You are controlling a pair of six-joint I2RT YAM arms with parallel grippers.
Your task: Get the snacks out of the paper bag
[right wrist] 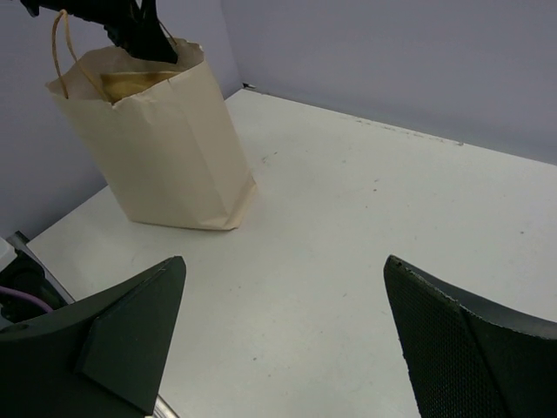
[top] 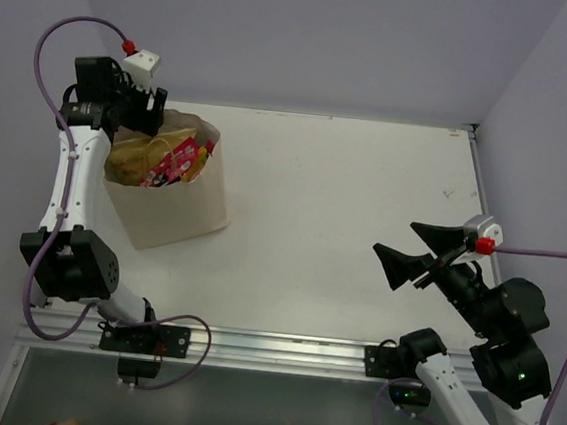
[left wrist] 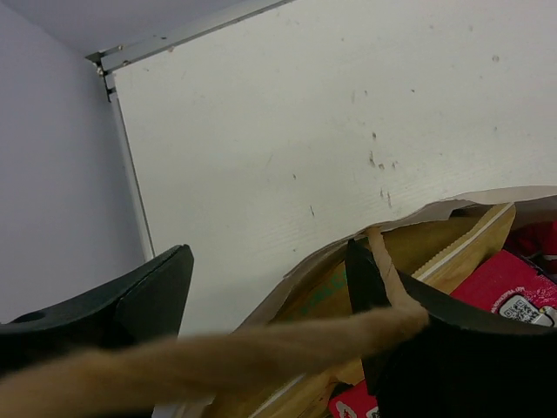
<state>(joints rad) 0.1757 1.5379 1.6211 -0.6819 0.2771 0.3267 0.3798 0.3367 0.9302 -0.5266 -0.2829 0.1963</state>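
Top external shows one paper bag (top: 177, 212), one tan snack (top: 131, 156), one red snack (top: 174, 161).

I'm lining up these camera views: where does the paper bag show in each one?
Top external: the paper bag stands upright at the left of the table.
Left wrist: only its rim and inside, lower right, and a handle across the lower left.
Right wrist: whole, upper left.
Shared landmark: the left gripper at the bag's mouth, in all three.
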